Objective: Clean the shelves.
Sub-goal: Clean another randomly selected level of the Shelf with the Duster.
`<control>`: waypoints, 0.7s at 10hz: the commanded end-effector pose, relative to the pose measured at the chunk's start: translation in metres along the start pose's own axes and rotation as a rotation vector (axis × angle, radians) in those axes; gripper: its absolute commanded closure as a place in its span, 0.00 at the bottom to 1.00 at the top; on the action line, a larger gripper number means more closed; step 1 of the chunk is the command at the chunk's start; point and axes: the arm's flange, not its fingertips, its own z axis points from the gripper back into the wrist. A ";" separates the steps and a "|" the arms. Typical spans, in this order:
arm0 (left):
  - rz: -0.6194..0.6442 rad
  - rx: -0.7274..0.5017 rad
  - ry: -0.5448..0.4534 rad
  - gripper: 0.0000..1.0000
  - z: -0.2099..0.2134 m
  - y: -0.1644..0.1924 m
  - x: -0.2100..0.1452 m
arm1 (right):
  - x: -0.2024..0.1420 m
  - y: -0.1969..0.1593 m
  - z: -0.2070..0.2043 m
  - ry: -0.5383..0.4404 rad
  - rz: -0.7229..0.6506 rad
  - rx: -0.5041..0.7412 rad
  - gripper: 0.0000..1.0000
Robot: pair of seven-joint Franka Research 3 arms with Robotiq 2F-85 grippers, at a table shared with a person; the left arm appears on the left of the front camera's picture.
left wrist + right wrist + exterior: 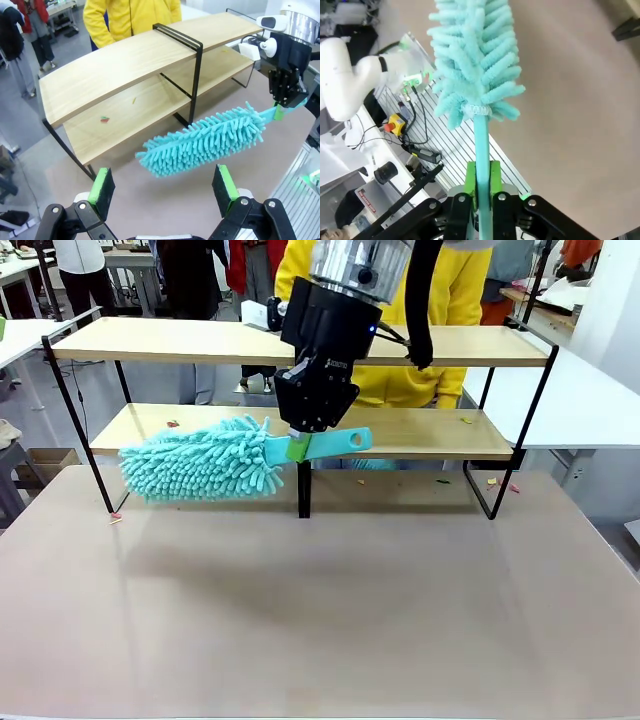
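The shelves [200, 340] stand across the far half of the table, two tiers of light wooden boards on a black frame, also seen in the left wrist view [125, 65]. My right gripper [300, 447] is shut on the handle of a teal fluffy duster [200, 460], held level just in front of the lower left board. The right wrist view shows the green pads [471, 182] clamping the handle, with the duster head [475, 55] beyond. My left gripper [164, 187] is open above the table, with the duster [200, 140] and the right gripper [286, 107] ahead of it.
Small coloured scraps lie on the lower boards [465, 420] [104, 119] and on the table by the frame's feet [490, 481]. A person in a yellow top [460, 300] stands behind the shelves. The brown table [320, 610] stretches bare in front.
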 end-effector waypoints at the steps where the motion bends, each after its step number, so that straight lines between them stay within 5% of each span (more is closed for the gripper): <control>1: -0.008 -0.011 -0.007 0.00 0.001 0.000 0.000 | 0.002 0.004 -0.002 -0.004 -0.004 -0.013 0.88; 4: -0.008 -0.011 -0.007 0.00 0.001 0.000 0.000 | 0.024 0.003 -0.003 -0.249 -0.079 -0.097 0.88; 7: -0.008 -0.011 -0.007 0.00 0.001 0.000 0.000 | 0.051 -0.011 -0.012 -0.316 -0.239 -0.150 0.88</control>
